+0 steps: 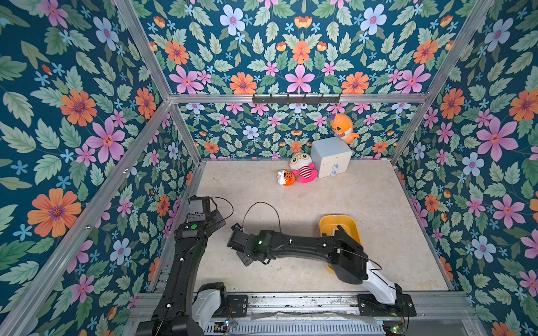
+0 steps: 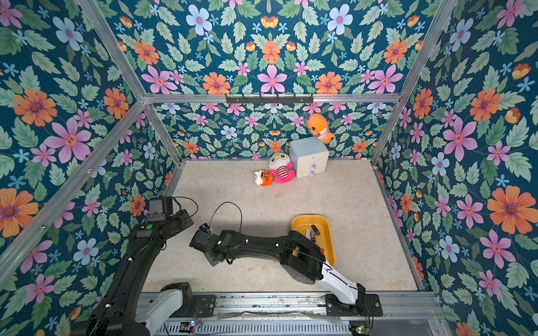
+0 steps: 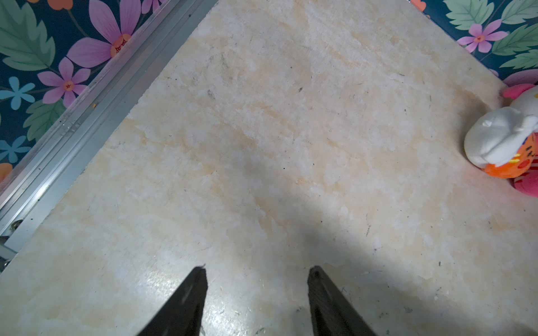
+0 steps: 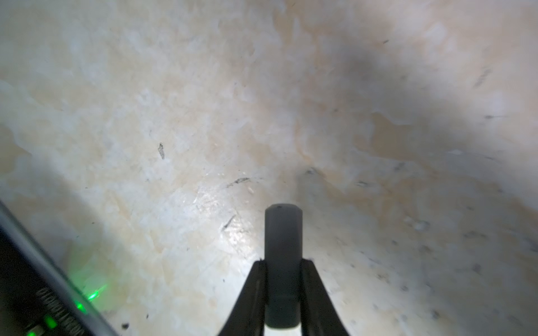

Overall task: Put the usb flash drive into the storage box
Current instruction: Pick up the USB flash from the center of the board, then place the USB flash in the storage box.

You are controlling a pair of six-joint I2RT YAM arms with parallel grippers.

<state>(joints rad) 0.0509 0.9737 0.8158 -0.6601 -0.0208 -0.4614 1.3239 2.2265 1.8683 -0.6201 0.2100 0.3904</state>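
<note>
- Top views: the box (image 1: 334, 216) lay lower right of centre, partly under the right arm (image 1: 305, 247), which stretched left, away from it.
- Left wrist: the left gripper (image 3: 257, 269), jaws half apart and empty, hung over the bare table (image 3: 262, 131).
- Right wrist: at bottom centre, the right gripper (image 4: 283, 261) clamped the drive (image 4: 283, 232), evidently for carrying to the box.

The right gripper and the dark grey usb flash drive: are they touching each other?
Touching. In the right wrist view, the right gripper is closed on the usb flash drive: its two fingers press against both sides, with no gap visible.
</note>
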